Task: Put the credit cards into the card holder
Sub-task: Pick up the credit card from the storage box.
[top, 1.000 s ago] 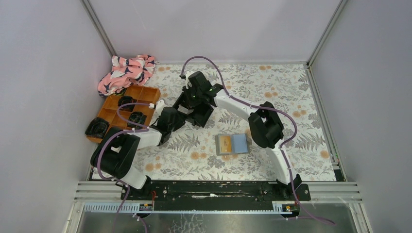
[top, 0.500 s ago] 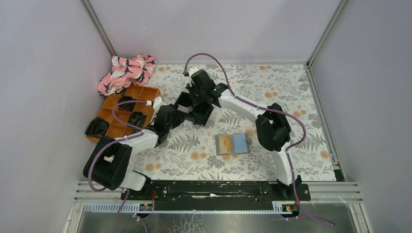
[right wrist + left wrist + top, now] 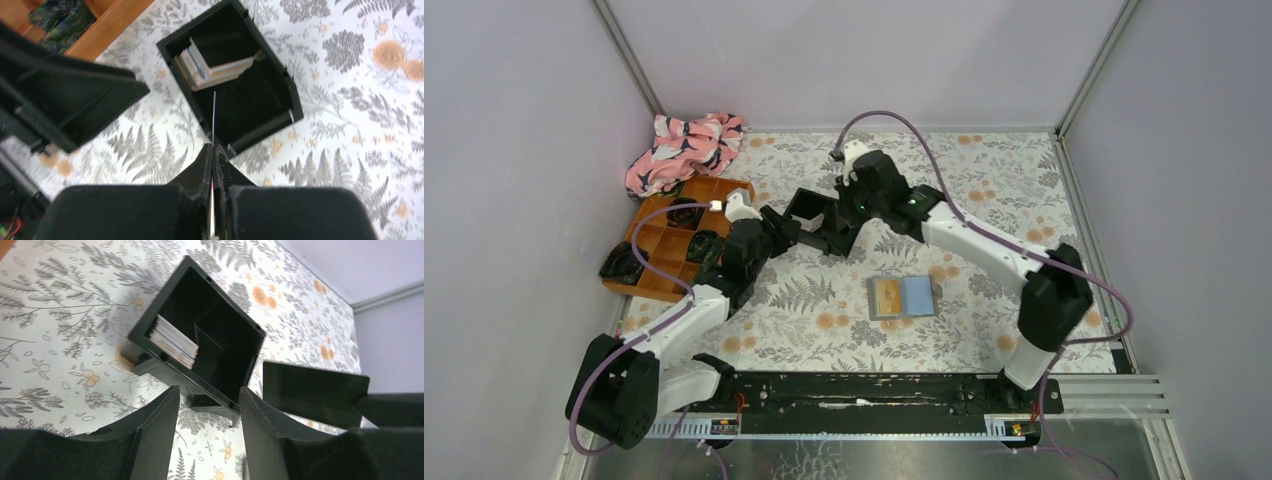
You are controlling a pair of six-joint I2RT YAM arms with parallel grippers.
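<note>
The right fingers are clenched on one card. The card is seen edge-on and projects beyond the fingertips, above the near compartment of the black tray. The other credit cards stand stacked in the far compartment of the tray, ahead of the fingertips. The left fingers are released and spread apart, with nothing between them, just short of the tray's near wall. The card holder lies unfolded on the bench, well apart from both sets of fingers, behind them.
</note>
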